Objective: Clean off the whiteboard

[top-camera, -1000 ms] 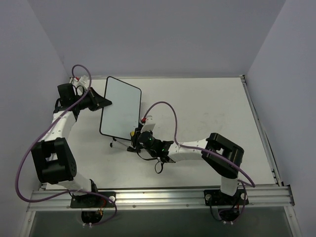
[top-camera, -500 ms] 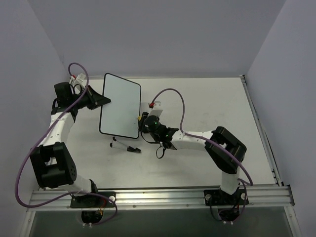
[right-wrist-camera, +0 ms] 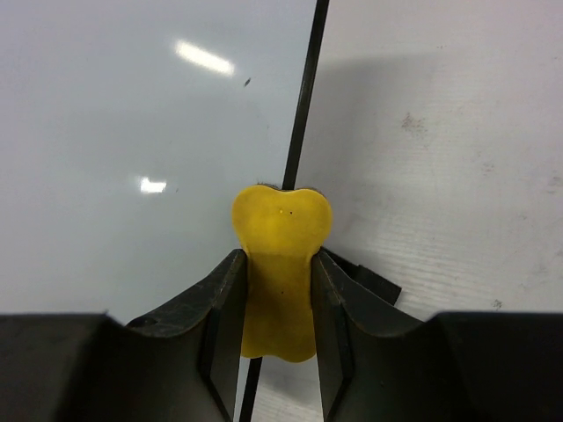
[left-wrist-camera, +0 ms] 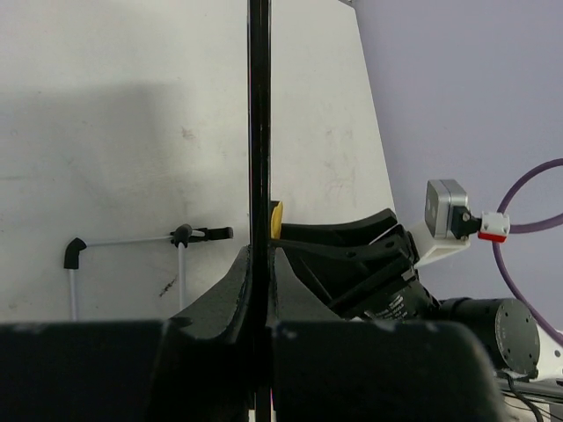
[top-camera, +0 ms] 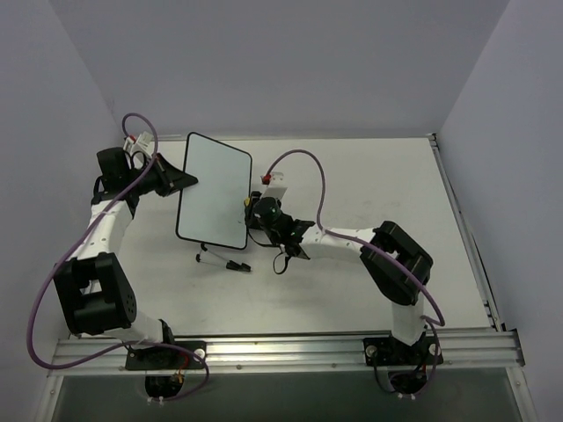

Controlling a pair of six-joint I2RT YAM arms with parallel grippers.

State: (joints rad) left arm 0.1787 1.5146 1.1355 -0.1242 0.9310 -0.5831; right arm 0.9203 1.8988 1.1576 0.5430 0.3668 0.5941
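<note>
The right claw is squeezing shut on a small yellow eraser. The eraser's round tip is sticking out past the fingers and is sitting right at the right edge of the board. I cannot tell if it is pressing on the board or just next to it.

The left claw is pinching shut on the board's thin black frame, on its left side. It is holding the board tilted up off the table, at the far left. The white face is looking almost clean, with one tiny dark speck near the right edge. Some thin rods are lying on the table just near of the board.

The board is looking light, thin and stiff. Its face is looking smooth and slippery, so the frame is the best place to grab it. With only one edge pinched, a hard push could be making it swing or slip. Soft rubbing is looking safer.
</note>
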